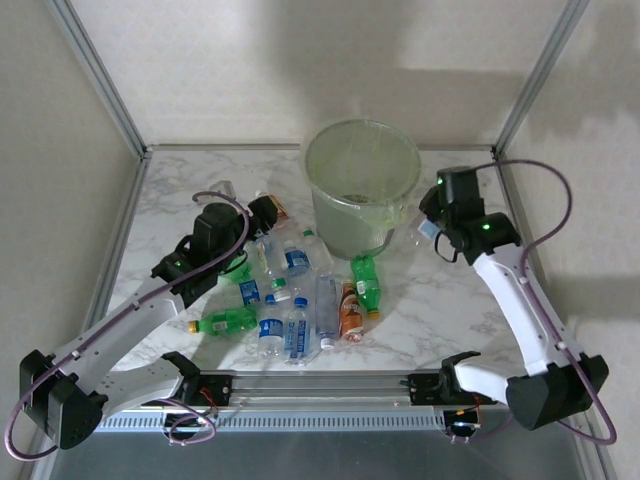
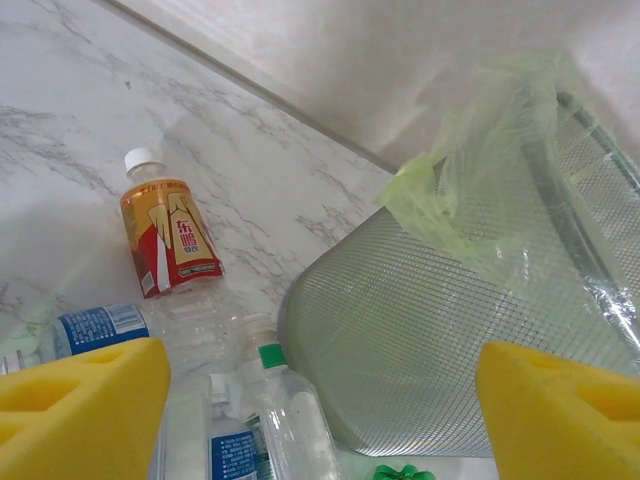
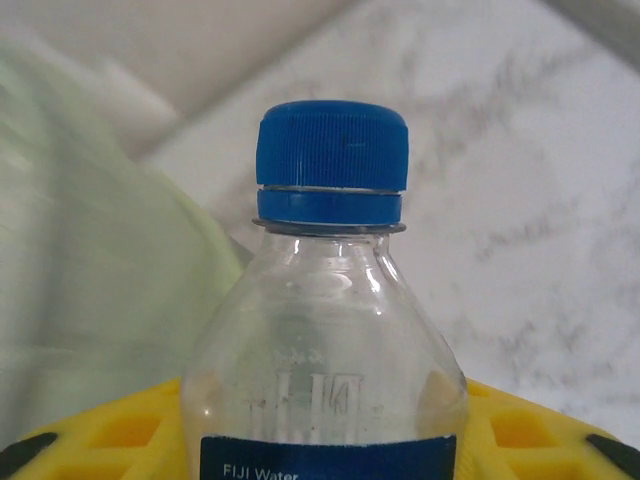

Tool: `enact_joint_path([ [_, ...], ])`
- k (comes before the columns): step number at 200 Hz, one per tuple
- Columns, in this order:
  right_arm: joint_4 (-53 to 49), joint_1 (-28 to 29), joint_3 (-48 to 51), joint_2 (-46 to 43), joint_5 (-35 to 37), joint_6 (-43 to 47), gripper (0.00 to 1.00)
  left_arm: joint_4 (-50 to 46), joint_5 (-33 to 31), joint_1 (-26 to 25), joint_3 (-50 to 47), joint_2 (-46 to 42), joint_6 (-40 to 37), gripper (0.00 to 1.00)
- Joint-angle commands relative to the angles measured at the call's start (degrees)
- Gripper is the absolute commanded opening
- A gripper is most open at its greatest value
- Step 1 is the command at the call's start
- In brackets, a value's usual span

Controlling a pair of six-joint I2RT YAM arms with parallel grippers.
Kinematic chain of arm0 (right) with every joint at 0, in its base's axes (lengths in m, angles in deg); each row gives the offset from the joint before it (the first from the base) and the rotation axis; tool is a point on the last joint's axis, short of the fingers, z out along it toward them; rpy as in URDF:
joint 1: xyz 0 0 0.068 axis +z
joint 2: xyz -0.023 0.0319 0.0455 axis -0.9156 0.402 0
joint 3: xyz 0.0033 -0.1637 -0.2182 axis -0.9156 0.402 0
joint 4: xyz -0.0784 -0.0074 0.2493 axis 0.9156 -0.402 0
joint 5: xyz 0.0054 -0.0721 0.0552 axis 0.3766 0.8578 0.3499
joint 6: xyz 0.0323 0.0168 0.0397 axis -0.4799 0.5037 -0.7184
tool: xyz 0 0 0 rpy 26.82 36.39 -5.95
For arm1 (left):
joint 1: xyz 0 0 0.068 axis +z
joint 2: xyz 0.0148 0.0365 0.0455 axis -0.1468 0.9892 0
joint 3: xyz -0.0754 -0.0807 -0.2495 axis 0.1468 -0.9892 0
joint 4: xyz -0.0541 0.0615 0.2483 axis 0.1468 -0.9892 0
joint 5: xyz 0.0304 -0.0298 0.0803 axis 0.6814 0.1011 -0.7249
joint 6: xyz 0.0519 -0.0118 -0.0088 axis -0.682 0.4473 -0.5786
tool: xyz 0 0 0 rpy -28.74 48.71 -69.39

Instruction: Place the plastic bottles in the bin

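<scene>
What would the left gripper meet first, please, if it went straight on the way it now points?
Likely the bin, at its side wall, though the clear bottle lying low before it might touch first; depth is unclear.

A white marble table (image 1: 430, 300) sits boxed in by plain beige walls (image 1: 300, 70), with grey metal posts (image 1: 100, 75) rising from its two far corners.

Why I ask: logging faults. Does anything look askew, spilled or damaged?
Nothing looks spilled or broken. The bottles lie scattered on their sides by the upright bin; its liner bunches loosely over the rim. The right gripper holds a Fiji bottle.
</scene>
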Motion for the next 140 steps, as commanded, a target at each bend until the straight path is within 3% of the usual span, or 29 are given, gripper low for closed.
enact_joint_path([
  [1,-3.62,0.24,-7.44,-0.27,1.54,2.80,0.45,-1.99,0.50,0.95,-0.40,-1.62,0.82,0.80],
  [61,4.72,6.48,-22.55,8.61,-5.06,7.65,0.45,-3.67,0.12,1.78,-1.30,-2.25,1.82,0.81],
  [140,9.90,10.31,-29.13,20.68,-7.92,10.36,0.47,-9.15,0.02,1.81,0.08,1.36,1.17,0.81],
])
